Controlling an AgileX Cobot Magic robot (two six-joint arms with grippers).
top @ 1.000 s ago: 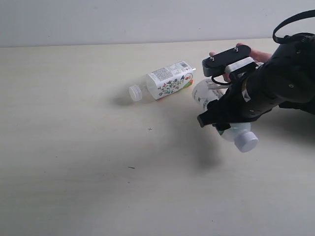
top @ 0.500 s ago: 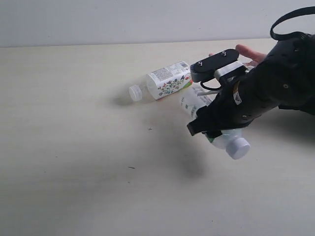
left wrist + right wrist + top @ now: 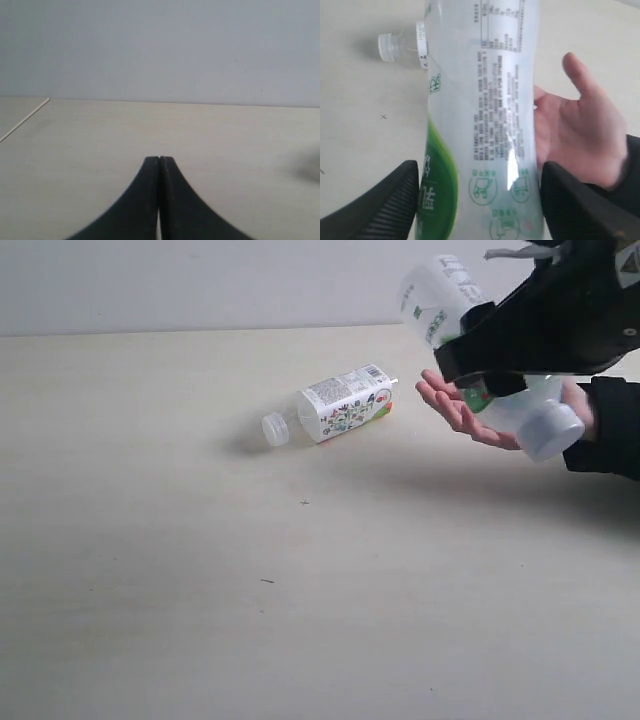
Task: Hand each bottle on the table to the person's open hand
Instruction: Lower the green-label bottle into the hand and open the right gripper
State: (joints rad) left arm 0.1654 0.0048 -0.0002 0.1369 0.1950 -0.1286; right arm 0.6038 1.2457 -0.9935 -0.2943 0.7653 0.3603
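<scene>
Evidently mid-handover: above the table (image 3: 200, 620), the right gripper (image 3: 480, 210) clamps the green-label bottle (image 3: 480, 100), tilted cap-down just over the hand (image 3: 470, 410), which lies open, palm up, to receive it. The square bottle (image 3: 345, 402) lies on its side nearby, untaken. The left gripper (image 3: 159, 200) is closed and empty.

The table (image 3: 200, 620) offers open passage except where the squarish bottle (image 3: 345, 403) lies near the open hand (image 3: 468, 420).

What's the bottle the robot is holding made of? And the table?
The bottle looks like shiny, mostly clear plastic: light glints off it. The table looks like pale wood or wood-print board, matt, with faint grain.
</scene>
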